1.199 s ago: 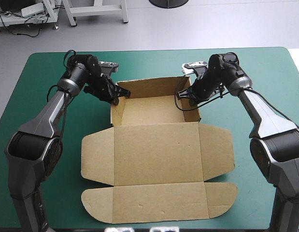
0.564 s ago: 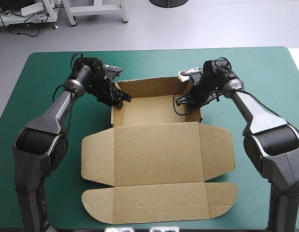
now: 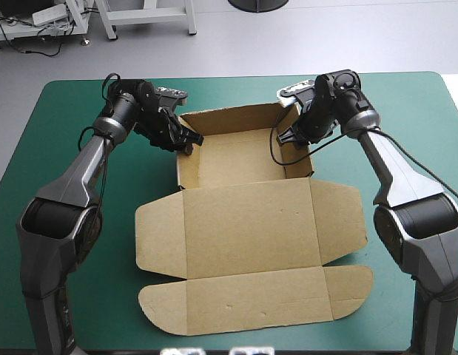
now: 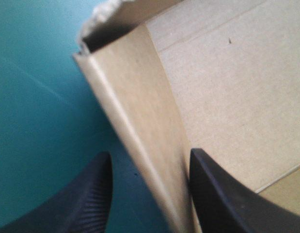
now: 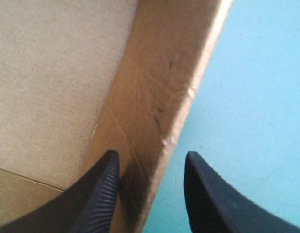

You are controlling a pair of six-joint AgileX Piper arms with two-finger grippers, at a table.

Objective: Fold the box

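The teal-green tabletop [image 3: 73, 118] carried the brown box [image 3: 247, 222] near its middle. It was a half-made tray at the far end, with the lid panels [image 3: 251, 303] lying flat toward the near edge. At the left wall [image 4: 140, 121] the left claw [image 3: 186, 140] stood open, one black finger outside over the tabletop and the other inside touching the board. It straddled the wall rather than pinching it, probably to steady the fold upright. The back wall [image 3: 232, 117] stood between the two arms. On the right wall [image 5: 159, 97] the right claw [image 3: 289, 139] mirrored this, also open, its inner finger against the board and its outer one clear of it.
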